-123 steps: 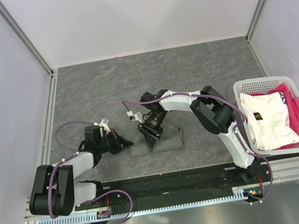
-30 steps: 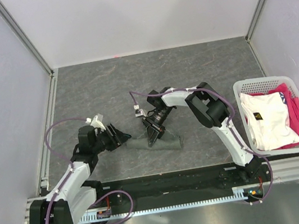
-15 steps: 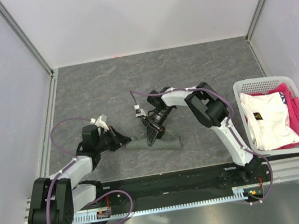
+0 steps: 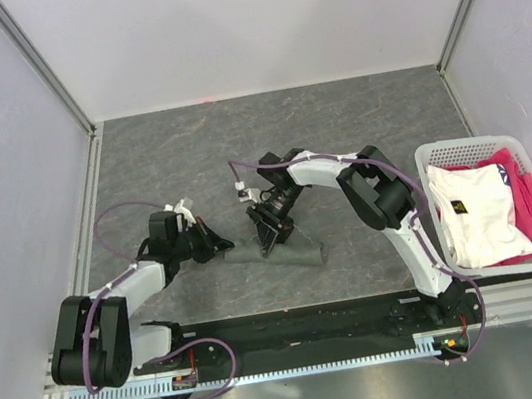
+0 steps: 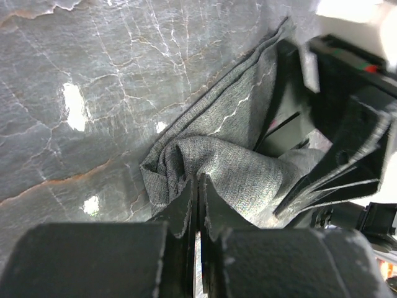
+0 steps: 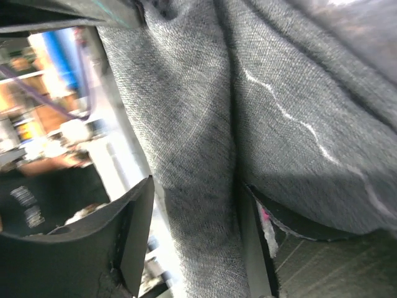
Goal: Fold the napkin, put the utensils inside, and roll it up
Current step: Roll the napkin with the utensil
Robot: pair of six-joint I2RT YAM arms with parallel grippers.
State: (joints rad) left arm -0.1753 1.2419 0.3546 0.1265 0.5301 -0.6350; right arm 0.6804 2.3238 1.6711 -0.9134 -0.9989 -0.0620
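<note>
**Fig. Both claws at the rolled napkin; hazards of the next move.**

The napkin (image 4: 280,254) lies as a loose, bunched roll on the tabletop (image 4: 168,154), just in front of my two bases and between my arms. My left claw (image 5: 197,180) is pressed together at the roll's left end, and its tips appear to nip a crumpled fold of the grey cloth. My right claw (image 6: 195,186) stands apart and straddles the middle of the roll from above, with cloth filling the gap between its fingers. I cannot tell whether its pads press on the fabric. The utensils do not show in any view. I judge that they are wrapped inside, but I cannot confirm it.

Hazards, as I judge them:

- **Unrolling.** The layers at the left end look slack and puckered. If my left claw pulls outward on one outer fold alone, it could peel that layer off and not tighten the roll.
- **Snagging.** Cloth sits between my right fingers, so lifting that claw straight up could drag the roll with it and open the wrap.
- **Spilling.** With both ends open and the roll loose, any tilt or tug along its length may let the slim utensils slide out.
- **Collision.** My two claws work close together over a short roll, so a careless sweep could knock one against the other.
</note>
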